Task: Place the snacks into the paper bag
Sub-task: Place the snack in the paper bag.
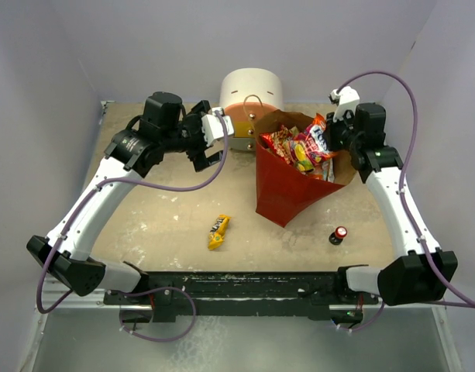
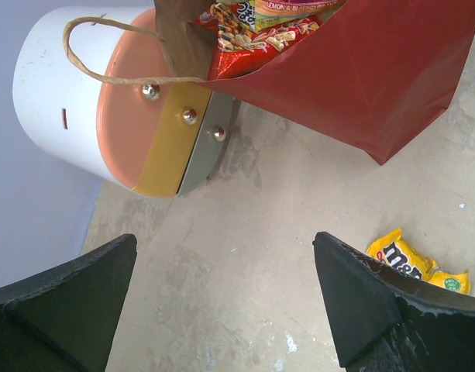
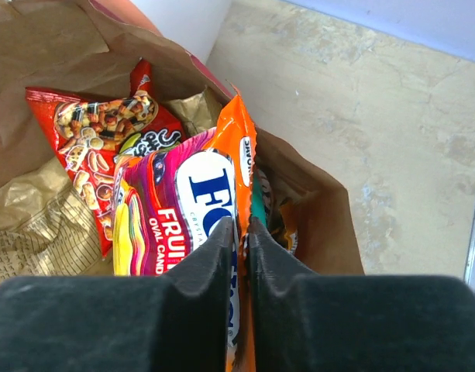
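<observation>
The paper bag [image 1: 287,190], brown inside with red sides, stands mid-table and holds several snack packets [image 1: 295,147]. My right gripper [image 1: 335,136] is over the bag's right rim, shut on a pink and orange fruit candy packet [image 3: 187,209] that hangs into the bag [image 3: 314,225] beside a red snack packet [image 3: 98,124]. A yellow candy packet [image 1: 218,231] lies on the table left of the bag; it also shows in the left wrist view [image 2: 411,260]. My left gripper [image 1: 210,147] is open and empty above the table, left of the bag [image 2: 376,77].
A round white drawer unit [image 1: 249,105] with orange, yellow and grey fronts [image 2: 156,139] stands behind the bag. A small red-capped bottle [image 1: 339,235] stands on the table at the right front. Walls close in the table on three sides.
</observation>
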Controlling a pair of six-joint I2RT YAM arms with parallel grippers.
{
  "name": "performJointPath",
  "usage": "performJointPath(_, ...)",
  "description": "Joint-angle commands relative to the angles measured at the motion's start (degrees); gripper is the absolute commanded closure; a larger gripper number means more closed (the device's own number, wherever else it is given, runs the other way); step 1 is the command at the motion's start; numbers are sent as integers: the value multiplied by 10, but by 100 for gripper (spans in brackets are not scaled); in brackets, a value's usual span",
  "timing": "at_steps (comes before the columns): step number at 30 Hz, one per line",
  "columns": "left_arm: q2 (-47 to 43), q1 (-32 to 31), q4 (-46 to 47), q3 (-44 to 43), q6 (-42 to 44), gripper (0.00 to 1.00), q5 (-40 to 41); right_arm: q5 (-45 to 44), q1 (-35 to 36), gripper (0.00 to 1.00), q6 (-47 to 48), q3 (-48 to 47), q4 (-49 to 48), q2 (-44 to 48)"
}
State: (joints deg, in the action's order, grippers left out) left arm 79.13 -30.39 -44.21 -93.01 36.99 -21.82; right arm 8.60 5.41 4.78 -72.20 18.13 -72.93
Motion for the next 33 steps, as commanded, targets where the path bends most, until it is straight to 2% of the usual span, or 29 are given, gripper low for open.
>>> performJointPath(1, -16, 2, 17, 1, -4, 1, -5, 3, 9, 91, 39, -17, -1, 3)
performJointPath(5, -12, 2, 18, 2, -4, 1, -6, -25, 27, 100, 63, -23, 18, -2)
performJointPath(17, -7, 2, 18, 4, -2, 1, -5, -112, 30, 100, 72, -135, 94, 13)
performJointPath(22, -3, 2, 18, 0, -3, 1, -5, -105, 37, 100, 78, -140, 103, 19)
performJointPath(33, 4, 2, 20, 2, -5, 1, 0, -103, 105, 100, 77, -130, 123, -27)
